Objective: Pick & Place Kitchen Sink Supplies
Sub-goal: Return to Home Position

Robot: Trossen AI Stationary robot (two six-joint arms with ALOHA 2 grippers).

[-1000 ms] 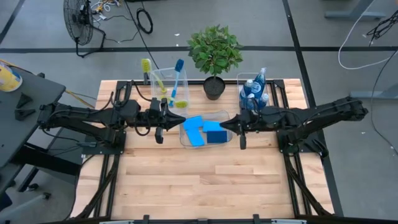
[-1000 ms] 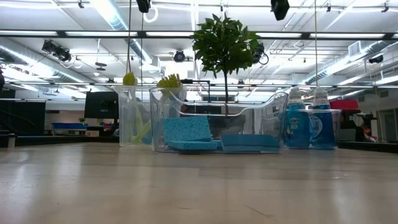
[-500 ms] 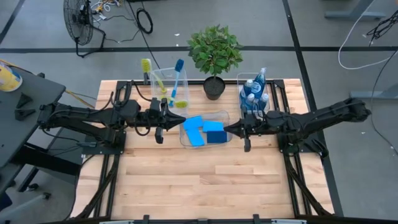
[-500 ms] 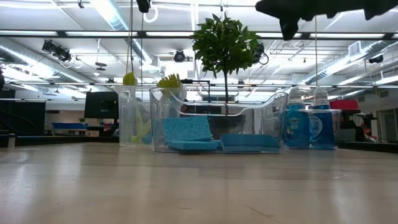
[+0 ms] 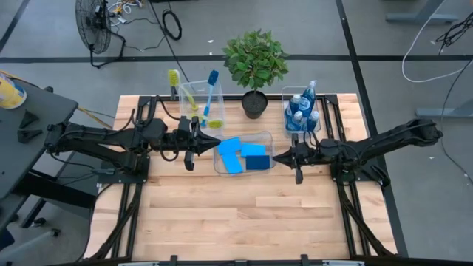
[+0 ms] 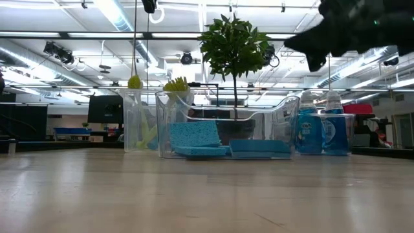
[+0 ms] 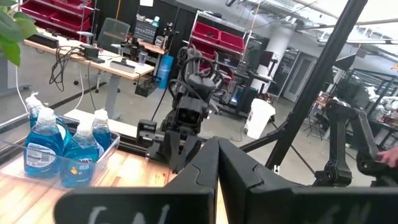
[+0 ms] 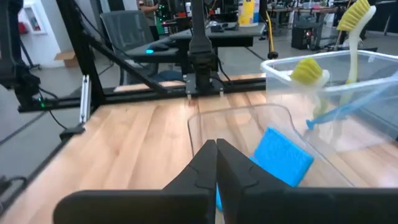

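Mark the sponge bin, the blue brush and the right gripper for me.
Sponge bin [image 5: 248, 134]: high view, on its far rim.
Blue brush [image 5: 210, 94]: high view, middle of the handle.
Right gripper [image 5: 276, 157]: high view, at the closed fingertips, just off the bin's right end.

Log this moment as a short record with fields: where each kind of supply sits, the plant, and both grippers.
brushes: two yellow-green long-handled dish brushes and one blue dish brush, standing in the left clear plastic bin
sponges: flat bright-blue sponges in the middle clear plastic bin
bottles: small clear bottles of blue liquid in the right clear plastic bin
plant: green potted plant behind the middle bin
left gripper: shut, empty, beside the middle bin
right gripper: shut, empty, at the middle bin's other end
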